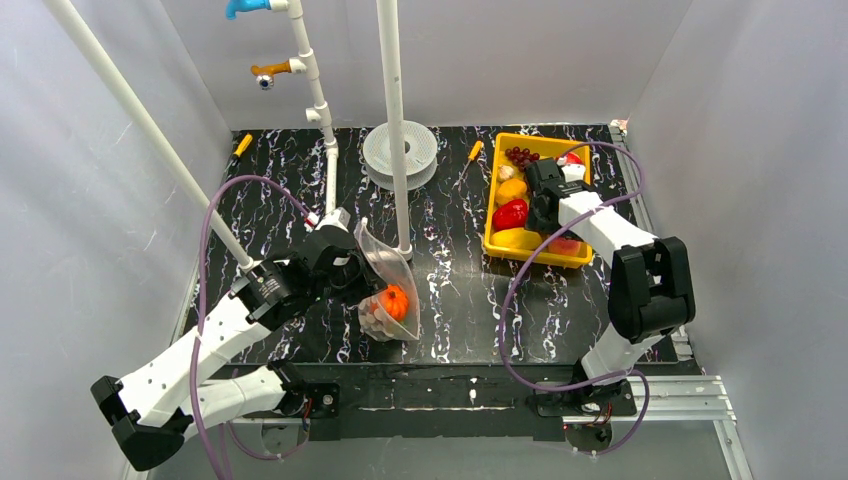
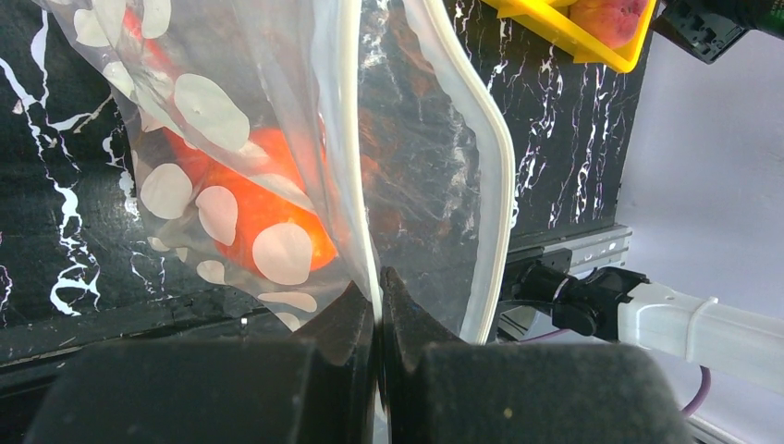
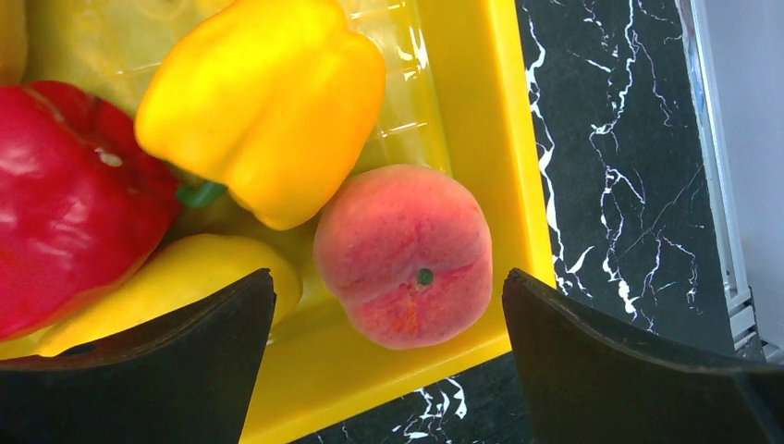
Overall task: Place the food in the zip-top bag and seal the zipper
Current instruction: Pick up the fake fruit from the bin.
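Observation:
The clear polka-dot zip-top bag (image 1: 388,285) stands open at table centre-left with an orange food item (image 1: 394,300) inside. My left gripper (image 1: 352,268) is shut on the bag's mouth edge; in the left wrist view its jaws (image 2: 379,289) pinch the whitish zipper strip (image 2: 349,148), and the orange food (image 2: 263,208) shows through the plastic. My right gripper (image 1: 543,218) is open over the yellow tray (image 1: 497,246). In the right wrist view its fingers straddle an orange-red peach (image 3: 404,254), beside a yellow pepper (image 3: 268,97), a red pepper (image 3: 65,199) and a yellow fruit (image 3: 176,287).
The tray's near rim (image 3: 370,375) lies under the right gripper. Dark grapes (image 1: 521,155) lie at the tray's far end. A white post (image 1: 392,120) on a round base (image 1: 400,150) stands behind the bag. A slanted white pipe (image 1: 150,130) crosses the left side.

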Robot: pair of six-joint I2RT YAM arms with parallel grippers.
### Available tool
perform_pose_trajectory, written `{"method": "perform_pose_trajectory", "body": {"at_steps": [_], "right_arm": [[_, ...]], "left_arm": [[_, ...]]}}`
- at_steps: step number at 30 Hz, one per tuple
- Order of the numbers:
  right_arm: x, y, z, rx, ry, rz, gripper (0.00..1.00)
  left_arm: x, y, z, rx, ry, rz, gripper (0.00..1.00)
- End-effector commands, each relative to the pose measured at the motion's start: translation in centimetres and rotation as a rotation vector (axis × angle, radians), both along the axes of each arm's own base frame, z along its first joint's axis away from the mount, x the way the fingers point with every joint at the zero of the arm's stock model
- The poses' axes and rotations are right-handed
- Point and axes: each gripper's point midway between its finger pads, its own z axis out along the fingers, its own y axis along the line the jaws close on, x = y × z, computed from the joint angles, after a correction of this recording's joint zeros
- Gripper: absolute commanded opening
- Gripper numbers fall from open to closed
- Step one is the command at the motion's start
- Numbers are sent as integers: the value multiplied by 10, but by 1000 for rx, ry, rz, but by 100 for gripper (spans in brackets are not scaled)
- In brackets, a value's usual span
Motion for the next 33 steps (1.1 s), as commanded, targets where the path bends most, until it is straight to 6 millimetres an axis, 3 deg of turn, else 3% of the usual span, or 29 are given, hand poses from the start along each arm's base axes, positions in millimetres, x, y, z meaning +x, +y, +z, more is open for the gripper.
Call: {"method": "perform_pose_trajectory", "body": {"at_steps": [1,16,19,26,33], "right_arm": [[9,-9,5,-23,-22,-27,98],[8,-11,-27,43,45,-49,98],[8,-10,-27,46,57,-37,89],[10,-6,-7,73,-23,7,66],[7,1,45,122,-254,75,55]], "left_arm": [[2,5,0,29,-5,7,0],[2,1,-1,17,-4,-2,0],[1,3,-1,13,-6,1,0],[2,4,0,27,-13,-2,0],[1,5,0,25,-13,-5,0]]}}
